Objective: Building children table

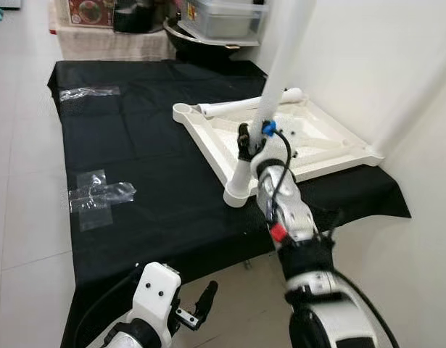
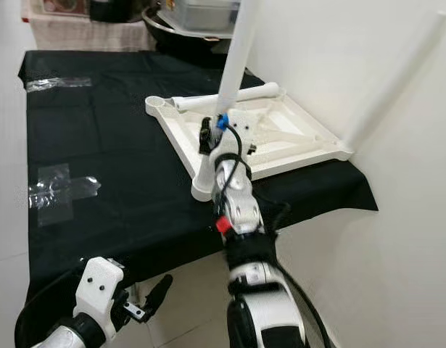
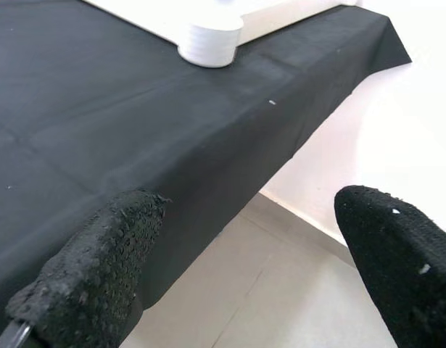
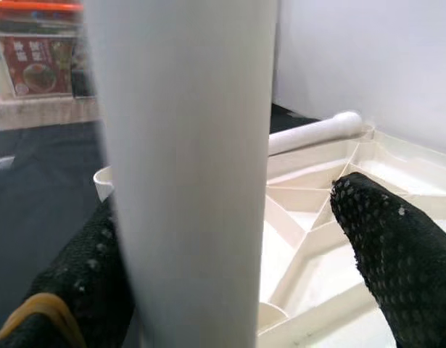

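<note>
A white children's table top (image 1: 208, 145) lies upside down on a black-covered table (image 1: 135, 145). One white leg (image 1: 281, 65) stands upright in its near corner socket (image 1: 237, 192). My right gripper (image 1: 255, 141) is around this leg just above the socket. In the right wrist view one finger (image 4: 85, 275) lies against the leg (image 4: 186, 174), while the other finger (image 4: 397, 246) stands apart from it. A second leg (image 1: 244, 106) lies along the top's far edge. A third leg (image 2: 397, 80) rises from the right corner by the wall. My left gripper (image 1: 197, 304) is open just in front of the table's front edge.
A white wall runs close along the right side of the table. Clear tape pieces (image 1: 99, 192) stick to the black cloth on the left. Behind the table stand a dark bowl (image 1: 201, 40) and a plastic box (image 1: 223, 18). Light floor tiles (image 3: 281, 290) lie in front.
</note>
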